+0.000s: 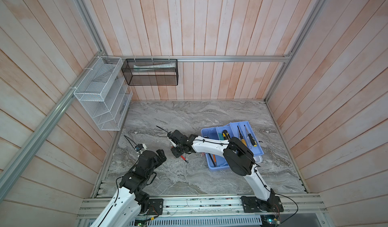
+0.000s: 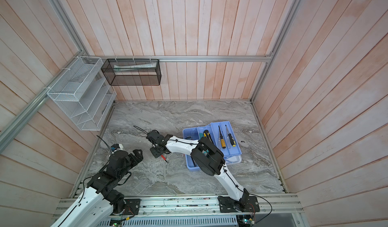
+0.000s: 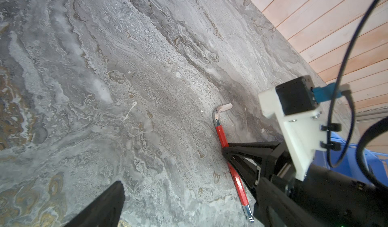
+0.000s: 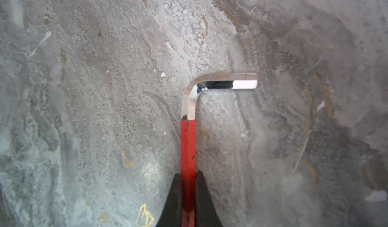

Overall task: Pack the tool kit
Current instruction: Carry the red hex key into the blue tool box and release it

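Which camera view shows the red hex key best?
The right wrist view: the hex key is large and sharp, gripped by the right tool. The left wrist view hides part of it; both top views show only a red end.

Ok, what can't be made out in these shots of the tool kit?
- Toolbox middle, both top views: hidden under the right arm.
- Hex key, both top views: right end effector covers its middle.
- Small dark thing beside the toolbox: too small to name.
- Left end effector, left wrist view: only the two fingers in frame.

Right pincer (image 2: pixel 158 153) down on red-handled tool (image 2: pixel 163 157); blue toolbox base (image 2: pixel 189 167) near.
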Robot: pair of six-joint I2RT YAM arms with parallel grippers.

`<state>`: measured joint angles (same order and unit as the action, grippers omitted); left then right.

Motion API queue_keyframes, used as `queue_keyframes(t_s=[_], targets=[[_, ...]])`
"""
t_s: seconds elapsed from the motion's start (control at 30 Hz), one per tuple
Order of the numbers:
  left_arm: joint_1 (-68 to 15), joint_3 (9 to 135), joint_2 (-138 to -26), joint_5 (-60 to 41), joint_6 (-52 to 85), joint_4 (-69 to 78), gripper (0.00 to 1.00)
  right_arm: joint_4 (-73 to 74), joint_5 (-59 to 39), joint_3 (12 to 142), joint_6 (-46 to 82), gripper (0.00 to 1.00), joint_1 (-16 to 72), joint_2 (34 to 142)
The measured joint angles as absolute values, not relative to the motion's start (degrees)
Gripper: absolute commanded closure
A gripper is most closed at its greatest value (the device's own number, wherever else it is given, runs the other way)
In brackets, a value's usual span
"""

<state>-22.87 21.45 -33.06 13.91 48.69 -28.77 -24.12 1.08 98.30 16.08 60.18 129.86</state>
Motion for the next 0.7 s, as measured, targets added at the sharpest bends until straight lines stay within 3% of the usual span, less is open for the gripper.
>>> queue_keyframes(t_s=[0.17,0.33,0.7], targets=[[-22.87,21.45,-33.74,13.30,48.56,-28.56,0.00,-25.67,1.61,95.18,17.37,1.00,59.48,126.78],[-22.87,21.45,-35.64,11.62,48.01,-27.27,0.00,-25.63,3.44,87.59,19.09,1.00,56.95,117.14],[-22.87,21.45,-40.14,6.24,45.84,-21.41,0.00,-26.57,15.38,77.32,23.79,1.00,50.83,98.89]])
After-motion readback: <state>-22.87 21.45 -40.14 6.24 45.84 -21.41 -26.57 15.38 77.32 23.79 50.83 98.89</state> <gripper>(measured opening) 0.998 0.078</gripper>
